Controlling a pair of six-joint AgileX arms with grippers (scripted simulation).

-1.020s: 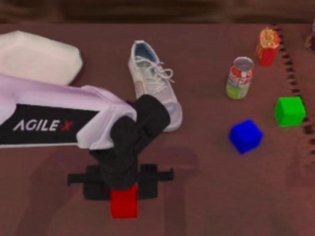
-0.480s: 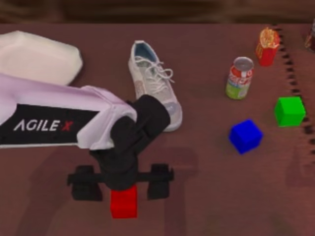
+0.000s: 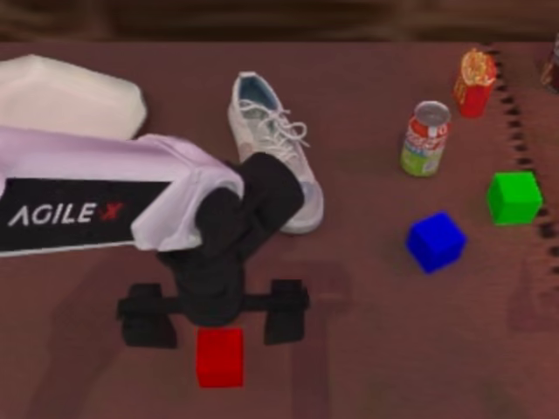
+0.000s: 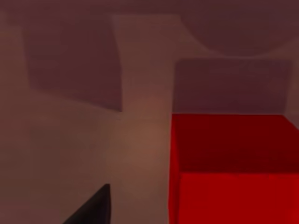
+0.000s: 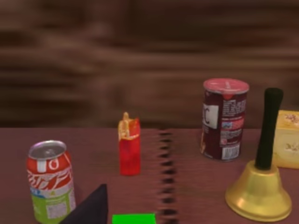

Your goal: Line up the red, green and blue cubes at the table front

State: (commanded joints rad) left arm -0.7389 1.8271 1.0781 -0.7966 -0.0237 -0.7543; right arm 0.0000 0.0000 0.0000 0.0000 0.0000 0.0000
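- Left gripper (image 3: 213,312) hangs spread wide just behind the red cube (image 3: 219,356), which sits free at the table (image 3: 376,349) front
- A careless sweep could nudge it crooked
- Green cube (image 3: 514,197) and blue cube (image 3: 435,242) wait far right

White AgileX-marked left arm (image 3: 96,188), black claw (image 3: 214,312)

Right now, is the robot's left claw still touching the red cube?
Apart. The top view shows the left gripper open, its fingers spread wide of the red cube, with bare table between.
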